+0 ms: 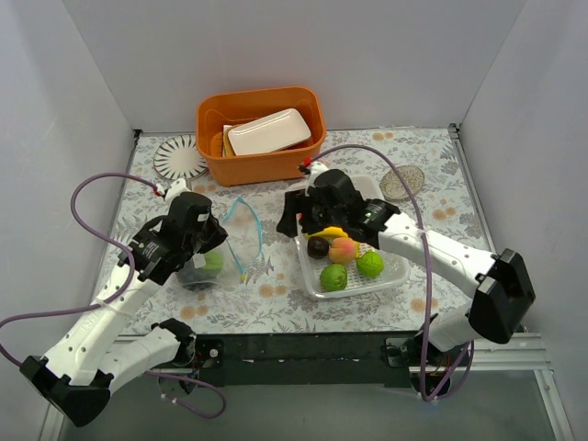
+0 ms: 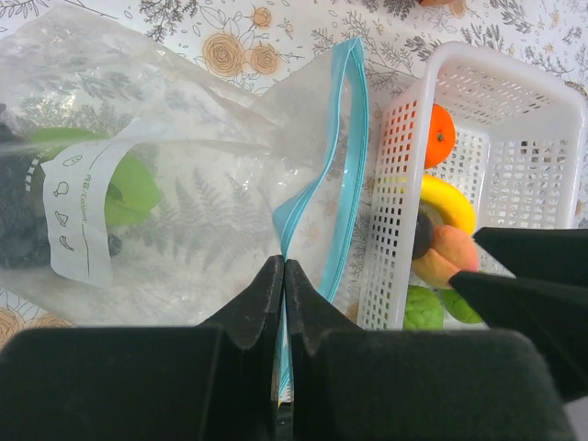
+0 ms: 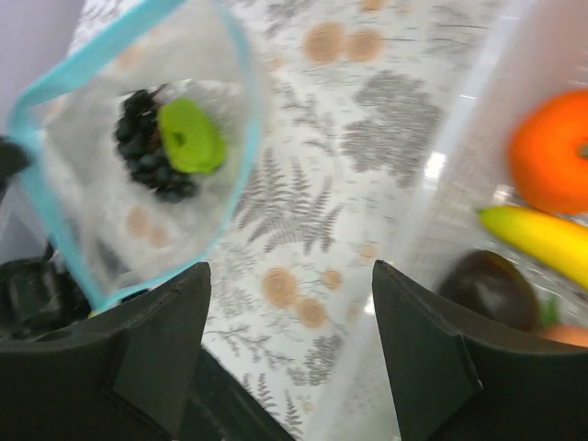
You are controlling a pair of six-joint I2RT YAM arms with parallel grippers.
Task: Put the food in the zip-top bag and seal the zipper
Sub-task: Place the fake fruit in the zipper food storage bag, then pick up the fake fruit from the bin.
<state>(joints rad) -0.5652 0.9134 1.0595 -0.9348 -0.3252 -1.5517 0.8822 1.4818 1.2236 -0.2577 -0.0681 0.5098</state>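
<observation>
Left end effector [image 2: 283,299] pinching zipper [image 2: 355,156]; right end effector [image 3: 292,354] wide apart, empty.

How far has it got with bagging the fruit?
Early days. Black grapes and a green piece already lie in the zip-top bag. The left hand pinches the bag's mouth edge; the right hand is open and empty. Orange, banana, plum, peach and two small cabbages wait in the white basket, and the zipper is unsealed.

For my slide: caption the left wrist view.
Left gripper shut on zip-top bag zipper; white basket of fruit beside it.
</observation>
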